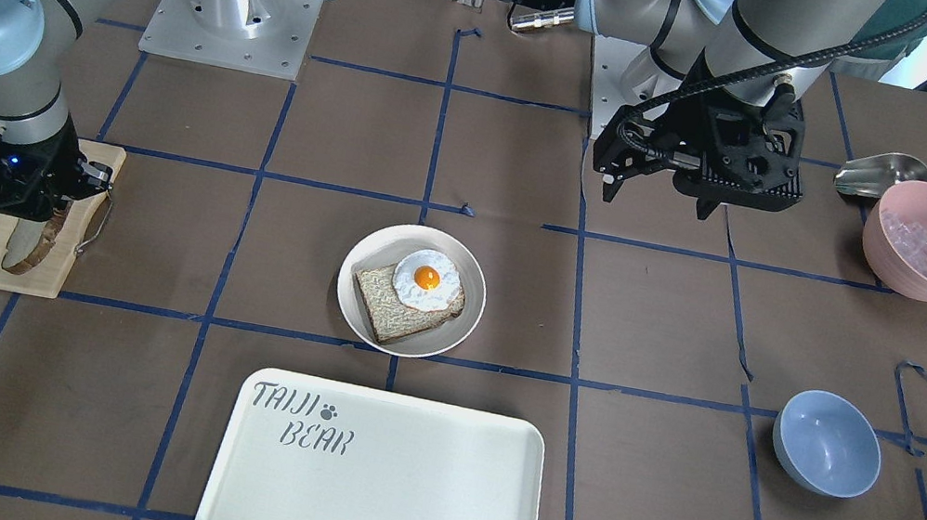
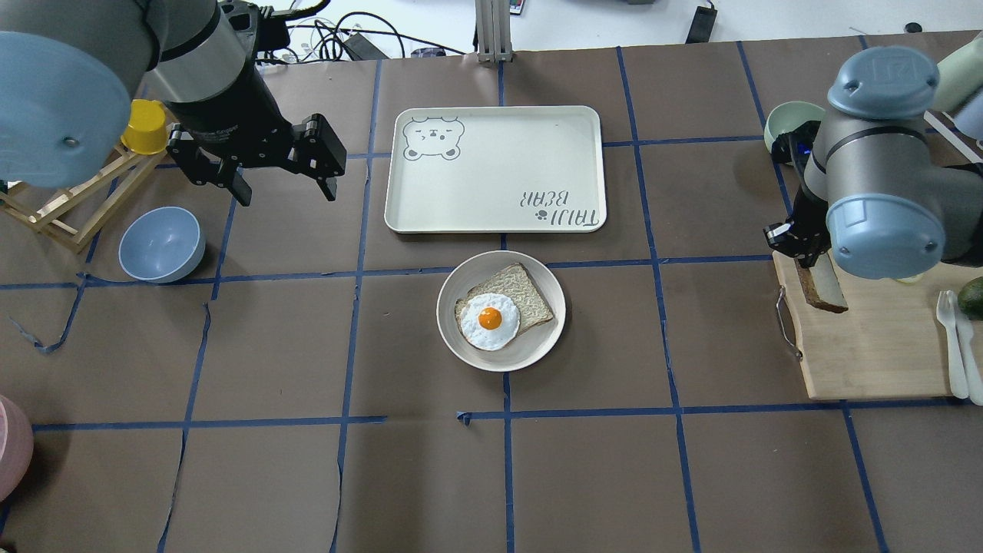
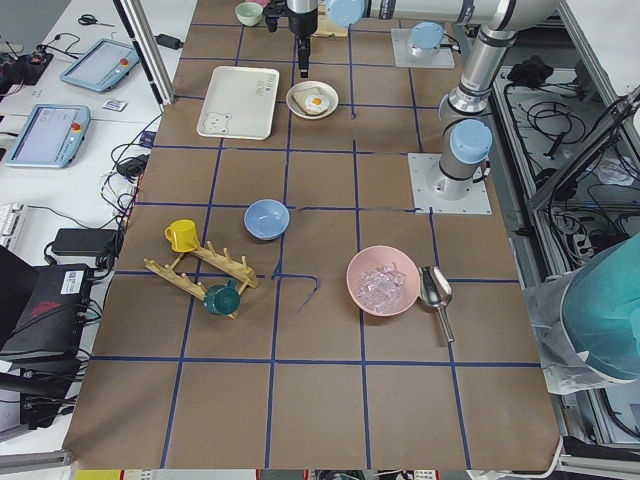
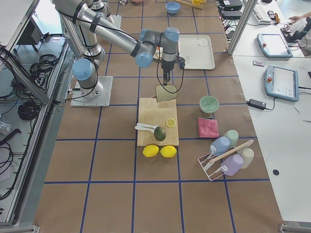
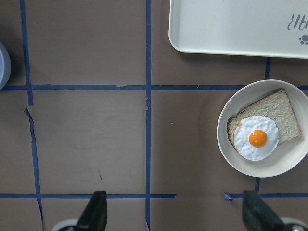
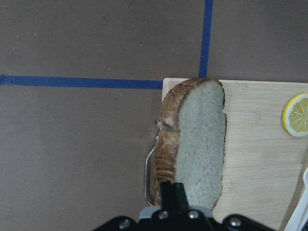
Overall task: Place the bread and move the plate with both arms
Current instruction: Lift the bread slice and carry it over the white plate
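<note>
One slice — bread (image 6: 199, 144) pinched by right gripper (image 2: 805, 265) (at board (image 2: 875, 353)); left gripper (image 2: 286, 190) agape.

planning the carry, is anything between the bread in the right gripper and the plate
Nothing visible. The bread hangs from the right gripper over the cutting board edge; only bare table lies between it and the plate.

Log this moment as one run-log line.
right tool: shut on bread, above cutting board corner | left tool: open, apart from plate | plate: holds egg toast

Brown paper-covered table (image 2: 269, 476) under a blue tape grid (image 2: 508, 476)
</note>
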You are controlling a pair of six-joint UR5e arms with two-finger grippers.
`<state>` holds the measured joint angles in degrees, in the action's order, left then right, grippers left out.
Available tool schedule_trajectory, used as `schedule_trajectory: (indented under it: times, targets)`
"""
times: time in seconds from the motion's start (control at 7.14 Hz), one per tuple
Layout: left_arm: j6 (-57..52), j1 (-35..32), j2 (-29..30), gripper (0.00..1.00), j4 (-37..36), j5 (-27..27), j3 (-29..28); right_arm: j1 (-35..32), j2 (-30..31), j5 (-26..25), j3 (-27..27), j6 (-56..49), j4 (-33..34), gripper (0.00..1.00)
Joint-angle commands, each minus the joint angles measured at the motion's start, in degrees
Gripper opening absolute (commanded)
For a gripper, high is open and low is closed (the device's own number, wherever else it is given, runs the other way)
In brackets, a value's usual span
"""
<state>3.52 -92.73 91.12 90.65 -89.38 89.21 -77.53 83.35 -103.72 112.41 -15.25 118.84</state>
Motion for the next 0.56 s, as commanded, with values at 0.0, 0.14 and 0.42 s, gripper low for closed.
schedule_trajectory:
  times: [0.0,0.14,0.42]
  targets:
    - [0.0,0.01,0.02,1.0,-0.04,0.0,0.0,-2.78,0.05,-2.08,-3.06,2.84,-2.63,0.0]
    - [0.0,0.01,0.02,1.0,-0.04,0.0,0.0,-6.46,-0.03,-2.97,-4.99,4.51,-3.95,0.0]
    - [0.0,0.01,0.02,1.0,-0.04,0.0,-0.09,-15.15,-0.64,-2.28,-7.2,16.06,-8.07,0.0]
